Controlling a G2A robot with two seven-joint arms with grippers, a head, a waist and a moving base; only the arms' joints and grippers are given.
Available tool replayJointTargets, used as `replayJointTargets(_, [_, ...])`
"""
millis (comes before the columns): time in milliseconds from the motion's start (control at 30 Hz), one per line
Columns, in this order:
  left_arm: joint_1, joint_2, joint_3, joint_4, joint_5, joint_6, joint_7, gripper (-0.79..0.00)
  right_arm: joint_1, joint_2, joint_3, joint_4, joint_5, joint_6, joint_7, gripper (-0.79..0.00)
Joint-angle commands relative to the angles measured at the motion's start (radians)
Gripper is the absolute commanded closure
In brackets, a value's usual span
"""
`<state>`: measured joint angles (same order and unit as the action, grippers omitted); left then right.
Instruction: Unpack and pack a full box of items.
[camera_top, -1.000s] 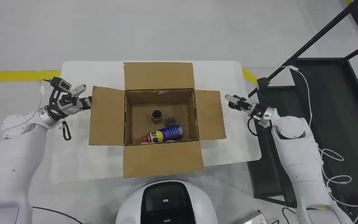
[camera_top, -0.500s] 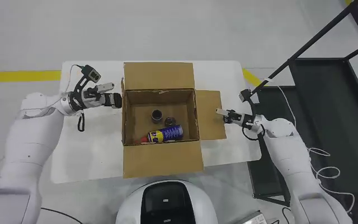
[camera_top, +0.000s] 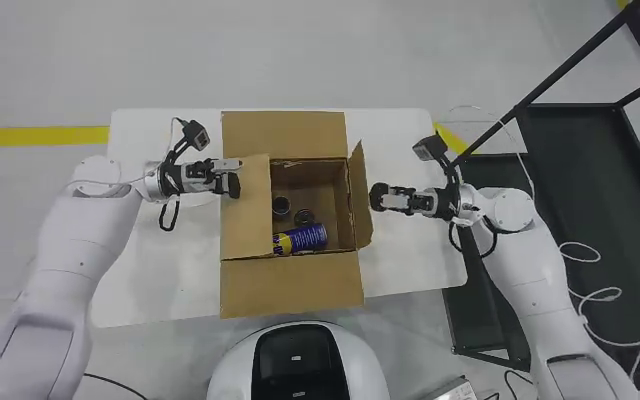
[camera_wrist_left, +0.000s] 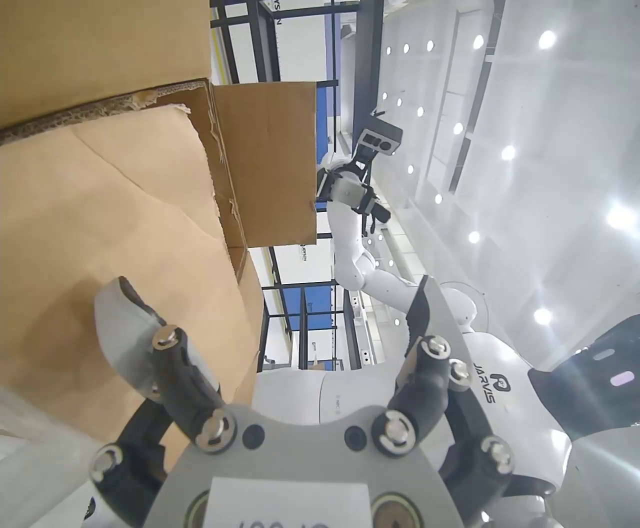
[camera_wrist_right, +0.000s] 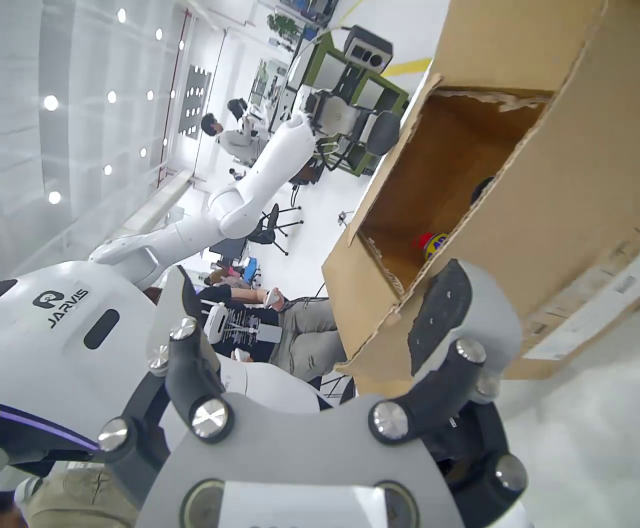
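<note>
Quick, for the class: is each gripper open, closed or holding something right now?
Left gripper: open, holding nothing, beside a raised box flap.
Right gripper: open, holding nothing, beside the opposite raised flap.

White tabletop stretches beneath both sets of jaws; a yellow floor stripe runs outward beyond the left jaws, a black metal rack behind the right jaws.

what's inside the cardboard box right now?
In the box, a blue-and-yellow spray can lies on its side by the near wall; two dark round containers stand behind it. The raised left flap covers the floor's left strip; anything there can't be seen.
</note>
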<state>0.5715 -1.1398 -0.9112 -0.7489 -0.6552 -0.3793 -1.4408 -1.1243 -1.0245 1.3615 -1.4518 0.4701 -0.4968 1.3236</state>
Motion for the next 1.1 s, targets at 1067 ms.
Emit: replayJointTargets(1067, [-0.094, 0.037, -0.044, 0.007, 0.079, -0.050, 0.050, -0.785, 0.122, 0.013, -0.206, 0.063, -0.287, -0.060, -0.089, -0.785])
